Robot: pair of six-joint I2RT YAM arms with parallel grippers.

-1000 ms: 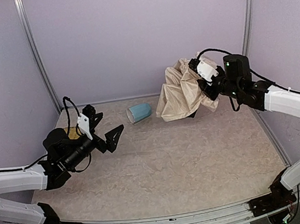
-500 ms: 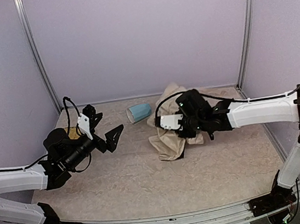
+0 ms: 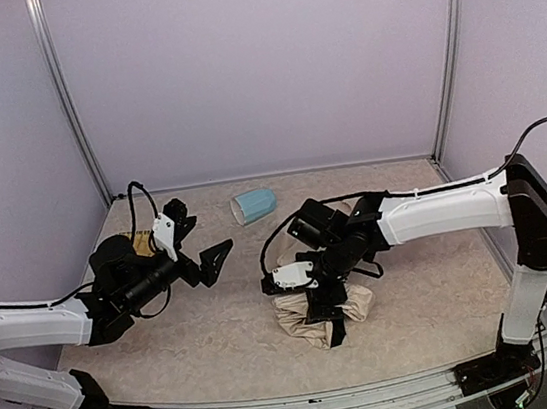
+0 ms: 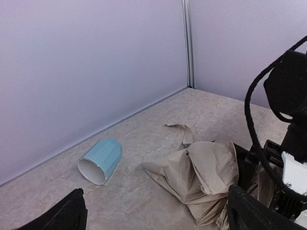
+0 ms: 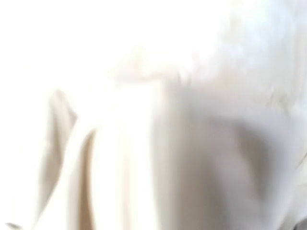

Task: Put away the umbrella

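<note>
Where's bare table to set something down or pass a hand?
Free: far-right corner behind the right arm; near-left table between left arm and umbrella; front strip right of it. Crowded: mid-table among left gripper, mug and right gripper on the umbrella.

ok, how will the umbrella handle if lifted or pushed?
Likely floppy: the umbrella lies as a crumpled heap of creased fabric, so it would sag and shift rather than move as one piece. Thin cloth suggests light for its bulk. A loose strip trails out and might snag.
</note>
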